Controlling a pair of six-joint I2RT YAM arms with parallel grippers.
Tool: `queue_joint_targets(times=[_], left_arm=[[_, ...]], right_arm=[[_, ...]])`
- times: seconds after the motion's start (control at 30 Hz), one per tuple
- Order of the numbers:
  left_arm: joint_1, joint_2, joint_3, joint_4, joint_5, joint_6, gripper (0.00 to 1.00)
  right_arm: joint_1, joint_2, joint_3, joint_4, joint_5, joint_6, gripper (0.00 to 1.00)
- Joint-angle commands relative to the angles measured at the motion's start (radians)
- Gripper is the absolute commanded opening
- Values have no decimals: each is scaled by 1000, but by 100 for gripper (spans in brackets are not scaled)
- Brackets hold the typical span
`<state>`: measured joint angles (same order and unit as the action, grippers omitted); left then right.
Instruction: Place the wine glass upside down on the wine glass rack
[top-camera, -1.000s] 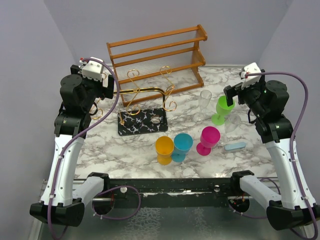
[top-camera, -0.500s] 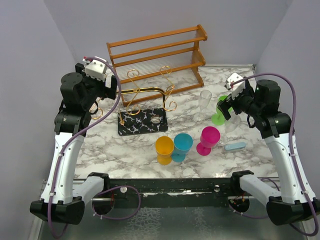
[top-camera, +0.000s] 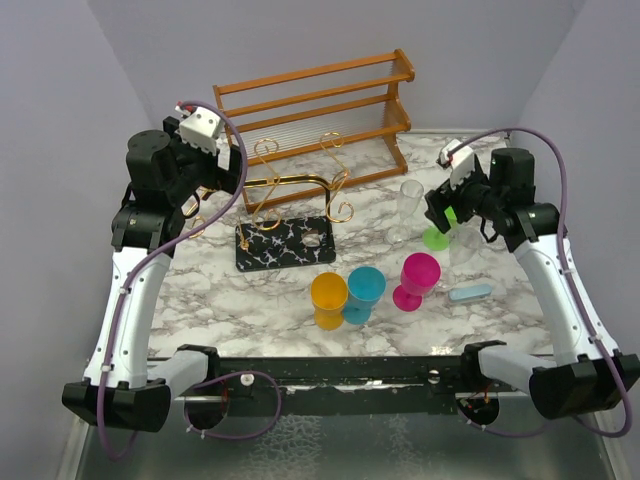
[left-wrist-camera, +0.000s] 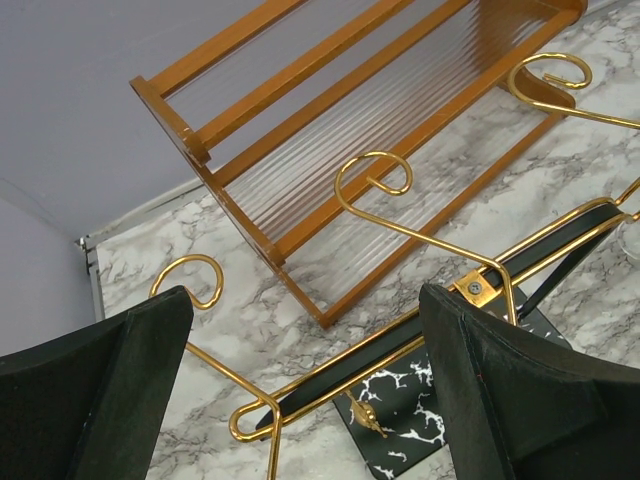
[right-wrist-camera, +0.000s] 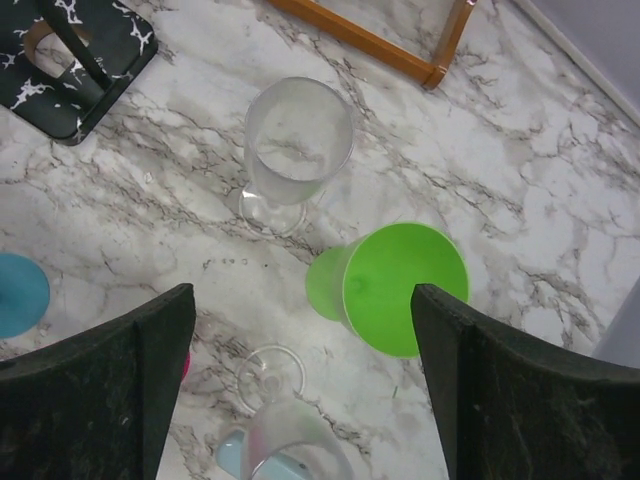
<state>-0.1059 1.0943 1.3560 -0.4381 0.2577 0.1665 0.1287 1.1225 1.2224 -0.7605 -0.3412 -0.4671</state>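
Above the tabletop (top-camera: 250, 290), the right claw (right-wrist-camera: 300, 290) gapes empty over the green wine glass (right-wrist-camera: 400, 290); the left claw (left-wrist-camera: 305, 300), likewise spread, hovers over the wine glass rack (left-wrist-camera: 470, 290).

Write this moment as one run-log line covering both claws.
left claw: open, over wine glass rack | right claw: open, over green glass | held: nothing

One wine glass rack (top-camera: 290, 215). Right of it: two clear wine glasses (top-camera: 410, 205), four coloured cups (top-camera: 366, 290), one blue block (top-camera: 470, 292). Behind: one wooden shelf (top-camera: 315, 110).
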Motion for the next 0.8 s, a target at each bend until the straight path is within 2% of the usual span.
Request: queue_joint_targets(times=[0.0,0.23,0.43,0.77], left_arm=[[3,13,47,-8,44,-9,99],[3,29,67,-11,49,-12,99],[3,36,71,-13,36,-8,99],[3,32,58,-13,16,3,99]], right_arm=[[-6,74,78,103,-38,109,83],[-6,200,181,138,19,171,64],[-5,303,252,76,8,166,59],[4,379,284,23,16,148,54]])
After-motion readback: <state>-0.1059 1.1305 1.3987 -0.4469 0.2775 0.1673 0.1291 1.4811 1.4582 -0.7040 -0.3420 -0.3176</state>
